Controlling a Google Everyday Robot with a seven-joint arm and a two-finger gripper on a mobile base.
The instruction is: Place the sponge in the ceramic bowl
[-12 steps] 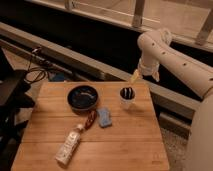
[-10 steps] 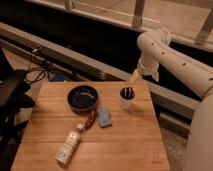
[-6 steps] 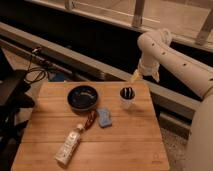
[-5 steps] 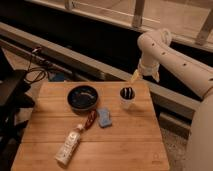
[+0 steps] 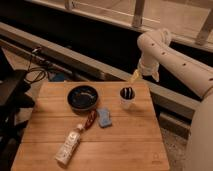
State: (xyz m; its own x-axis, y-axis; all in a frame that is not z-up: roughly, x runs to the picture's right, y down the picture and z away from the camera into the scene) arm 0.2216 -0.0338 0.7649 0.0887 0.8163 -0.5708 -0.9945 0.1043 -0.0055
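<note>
Well apart: sponge (image 5: 104,117), pincer (image 5: 135,76) beyond cup (image 5: 127,98).

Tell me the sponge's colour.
The sponge is light blue, camera view; the gripper hangs above the far edge of the table.

A light-brown slatted wooden table (image 5: 130,145) stands on a speckled grey floor (image 5: 175,142). Behind it, a long grey concrete ledge (image 5: 75,59) runs along a dark wall (image 5: 90,35), with pale metal railing posts (image 5: 138,12) above. Black cables (image 5: 34,75) coil at the left. The light is dim and warm.
</note>
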